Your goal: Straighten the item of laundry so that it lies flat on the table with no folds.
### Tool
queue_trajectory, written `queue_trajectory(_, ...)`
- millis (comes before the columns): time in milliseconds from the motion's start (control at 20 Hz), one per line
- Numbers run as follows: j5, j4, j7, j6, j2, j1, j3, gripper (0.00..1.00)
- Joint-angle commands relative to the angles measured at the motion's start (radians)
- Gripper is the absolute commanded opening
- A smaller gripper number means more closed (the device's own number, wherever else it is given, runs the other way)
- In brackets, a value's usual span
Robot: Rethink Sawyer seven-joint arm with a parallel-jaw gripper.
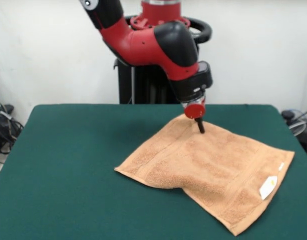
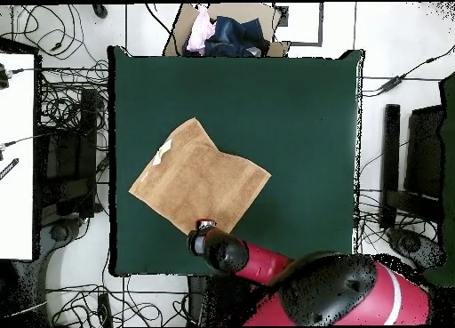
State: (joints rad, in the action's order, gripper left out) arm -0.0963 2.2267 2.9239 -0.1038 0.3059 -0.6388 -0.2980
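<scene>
Tool (image 1: pixel 201 128) tip rests on the towel's (image 1: pixel 208 170) far corner; whether together or apart cannot be told. Towel spreads toward the camera from the tool, one edge bulged, white label (image 1: pixel 268 187) rightward. Green bench (image 1: pixel 68 165) beneath.

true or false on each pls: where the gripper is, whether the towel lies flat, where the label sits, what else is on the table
1. The gripper is down at the towel's corner nearest the robot's base. True.
2. The towel lies fully flat. False: in the front view its near edge shows a raised fold.
3. The white label sits on the corner under the gripper. False: it is near the opposite end.
4. The table is covered in green cloth. True.
5. A second towel lies on the table. False: only one is there.
</scene>
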Motion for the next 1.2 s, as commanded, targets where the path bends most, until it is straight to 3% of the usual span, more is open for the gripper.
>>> queue_trajectory(50,-0.021,0.014,0.051,0.008,-0.079,0.002,-0.041,1.00)
queue_trajectory(450,0.004,0.036,0.107,-0.061,-0.095,0.047,-0.067,1.00)
queue_trajectory(850,0.000,0.030,0.096,-0.073,-0.134,0.023,-0.076,1.00)
queue_trajectory(1200,0.029,0.042,0.100,-0.040,-0.083,0.033,-0.090,1.00)
